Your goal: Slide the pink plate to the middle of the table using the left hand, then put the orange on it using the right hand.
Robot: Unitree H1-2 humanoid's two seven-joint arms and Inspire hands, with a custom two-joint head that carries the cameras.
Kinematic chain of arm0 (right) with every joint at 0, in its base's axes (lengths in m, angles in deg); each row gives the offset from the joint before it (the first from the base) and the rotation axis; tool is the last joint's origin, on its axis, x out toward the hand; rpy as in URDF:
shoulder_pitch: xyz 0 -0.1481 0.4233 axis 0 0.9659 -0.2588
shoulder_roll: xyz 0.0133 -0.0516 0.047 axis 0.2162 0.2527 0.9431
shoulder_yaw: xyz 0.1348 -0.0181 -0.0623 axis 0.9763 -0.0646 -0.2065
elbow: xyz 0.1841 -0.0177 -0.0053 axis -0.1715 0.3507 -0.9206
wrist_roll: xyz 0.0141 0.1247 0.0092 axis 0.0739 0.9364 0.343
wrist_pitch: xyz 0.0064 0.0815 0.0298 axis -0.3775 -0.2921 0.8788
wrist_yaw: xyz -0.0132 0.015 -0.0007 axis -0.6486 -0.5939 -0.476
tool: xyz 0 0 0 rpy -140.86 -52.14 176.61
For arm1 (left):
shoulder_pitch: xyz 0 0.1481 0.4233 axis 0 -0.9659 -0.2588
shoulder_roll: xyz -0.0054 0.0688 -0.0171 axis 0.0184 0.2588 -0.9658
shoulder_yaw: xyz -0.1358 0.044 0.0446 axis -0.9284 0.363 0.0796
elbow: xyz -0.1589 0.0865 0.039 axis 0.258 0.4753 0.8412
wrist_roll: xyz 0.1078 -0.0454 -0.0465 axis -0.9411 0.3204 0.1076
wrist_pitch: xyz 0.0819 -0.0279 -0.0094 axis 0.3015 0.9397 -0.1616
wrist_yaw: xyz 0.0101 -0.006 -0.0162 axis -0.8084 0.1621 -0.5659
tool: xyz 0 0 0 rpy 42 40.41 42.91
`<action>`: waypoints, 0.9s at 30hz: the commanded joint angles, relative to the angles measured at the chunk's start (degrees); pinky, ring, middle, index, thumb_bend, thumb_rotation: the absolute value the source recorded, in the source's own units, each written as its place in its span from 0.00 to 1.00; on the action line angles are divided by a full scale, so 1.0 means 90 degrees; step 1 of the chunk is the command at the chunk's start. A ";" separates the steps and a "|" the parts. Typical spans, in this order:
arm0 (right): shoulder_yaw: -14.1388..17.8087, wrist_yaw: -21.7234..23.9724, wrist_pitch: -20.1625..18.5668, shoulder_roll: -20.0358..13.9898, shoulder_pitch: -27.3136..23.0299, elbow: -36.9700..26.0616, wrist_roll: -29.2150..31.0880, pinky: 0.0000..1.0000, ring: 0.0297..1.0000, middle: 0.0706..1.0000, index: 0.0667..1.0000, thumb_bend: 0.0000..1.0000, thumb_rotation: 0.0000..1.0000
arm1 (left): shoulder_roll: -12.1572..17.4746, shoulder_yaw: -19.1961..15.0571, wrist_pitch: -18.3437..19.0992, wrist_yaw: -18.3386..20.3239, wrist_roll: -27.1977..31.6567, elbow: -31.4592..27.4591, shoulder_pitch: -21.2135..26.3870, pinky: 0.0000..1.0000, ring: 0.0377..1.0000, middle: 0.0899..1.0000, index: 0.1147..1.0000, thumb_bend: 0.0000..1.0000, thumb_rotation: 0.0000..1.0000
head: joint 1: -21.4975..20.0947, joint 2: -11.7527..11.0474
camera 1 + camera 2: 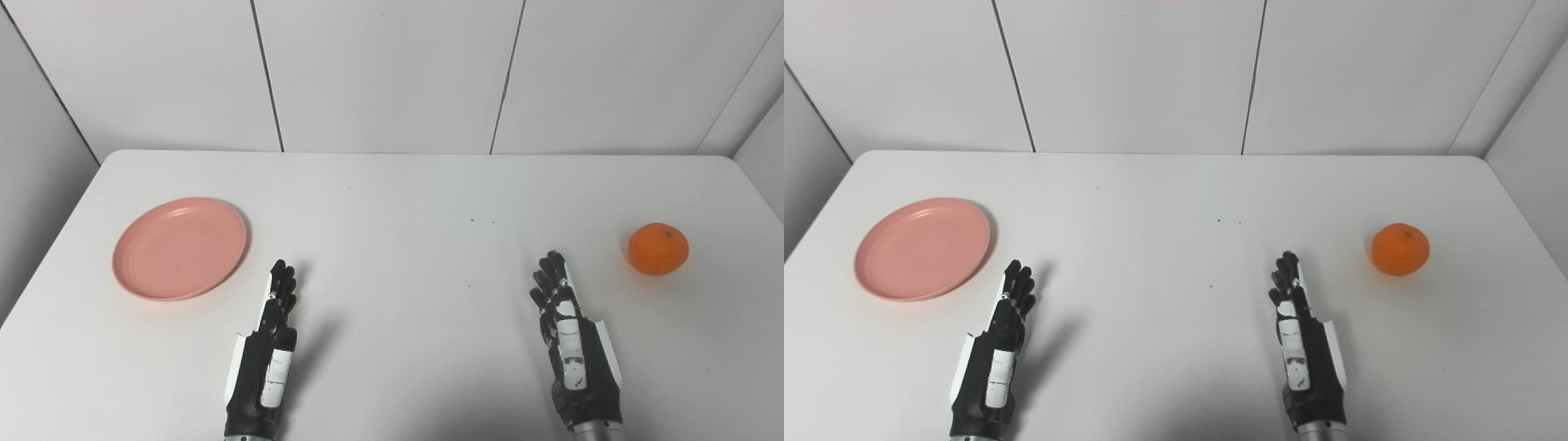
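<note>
While both hands wait low at the near edge, the white table (392, 196) carries only two things, set well apart. Pink plate (179, 248) lies flat at the left side, about mid-depth, not yet moved to the middle. Orange (658, 248) sits far over at the right, on the bare top. Left hand (272, 343) rests edge-on, fingers (283, 285) straight and pressed together, pointing away toward the far side, holding nothing. Plate lies to the left and a little beyond those fingertips, its near-right rim just beside them but apart, no contact. Judged: the left hand is much the nearer to the plate and must pass to its left rim to push rightward. Right hand (572, 343) likewise flat-extended, fingers together, empty; orange lies to its right, near.
</note>
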 commanded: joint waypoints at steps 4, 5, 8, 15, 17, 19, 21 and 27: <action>-0.0103 0.0005 0.0263 0.0146 0.0842 -0.0285 -0.0056 1.00 1.00 0.99 0.98 0.91 1.00 | 0.0556 -0.0174 -0.0073 -0.0014 0.0133 0.0188 -0.1090 1.00 1.00 1.00 1.00 0.97 1.00 | 0.0015 0.0015; -0.0101 0.0003 0.0258 0.0147 0.0841 -0.0282 -0.0062 1.00 1.00 0.98 0.98 0.91 1.00 | 0.0555 -0.0176 -0.0075 -0.0019 0.0133 0.0193 -0.1089 1.00 1.00 1.00 1.00 0.97 1.00 | 0.0015 0.0015; -0.0094 -0.0001 0.0227 0.0161 0.0840 -0.0289 -0.0034 1.00 1.00 0.98 0.98 0.90 1.00 | 0.0548 -0.0178 -0.0042 -0.0024 0.0143 0.0182 -0.1094 1.00 1.00 1.00 1.00 0.97 1.00 | 0.0024 0.0017; -0.0086 0.0016 0.0182 0.0185 0.0837 -0.0280 0.0112 1.00 0.99 0.97 0.97 0.90 1.00 | 0.0541 -0.0159 -0.0028 -0.0022 0.0118 0.0167 -0.1090 1.00 1.00 1.00 1.00 0.96 1.00 | 0.0025 0.0024; -0.0088 0.0036 0.0203 0.0172 0.0833 -0.0260 0.0157 1.00 0.99 0.97 0.97 0.90 1.00 | 0.0542 -0.0155 0.0005 -0.0018 0.0111 0.0165 -0.1092 1.00 1.00 1.00 1.00 0.96 1.00 | 0.0031 0.0018; -0.0093 0.0053 0.0205 0.0157 0.0832 -0.0249 0.0183 1.00 0.99 0.97 0.97 0.90 1.00 | 0.0535 -0.0154 0.0005 -0.0010 0.0153 0.0171 -0.1088 1.00 1.00 1.00 1.00 0.96 1.00 | 0.0031 0.0018; -0.0097 0.0060 0.0186 0.0147 0.0830 -0.0247 0.0211 1.00 0.99 0.96 0.97 0.90 1.00 | 0.0538 -0.0151 -0.0027 -0.0005 0.0164 0.0190 -0.1082 1.00 1.00 1.00 1.00 0.95 1.00 | 0.0033 0.0014; -0.0110 0.0071 0.0162 0.0129 0.0826 -0.0252 0.0249 1.00 0.98 0.96 0.97 0.90 1.00 | 0.0539 -0.0144 0.0006 -0.0022 0.0081 0.0161 -0.1079 1.00 1.00 1.00 1.00 0.95 1.00 | 0.0047 0.0016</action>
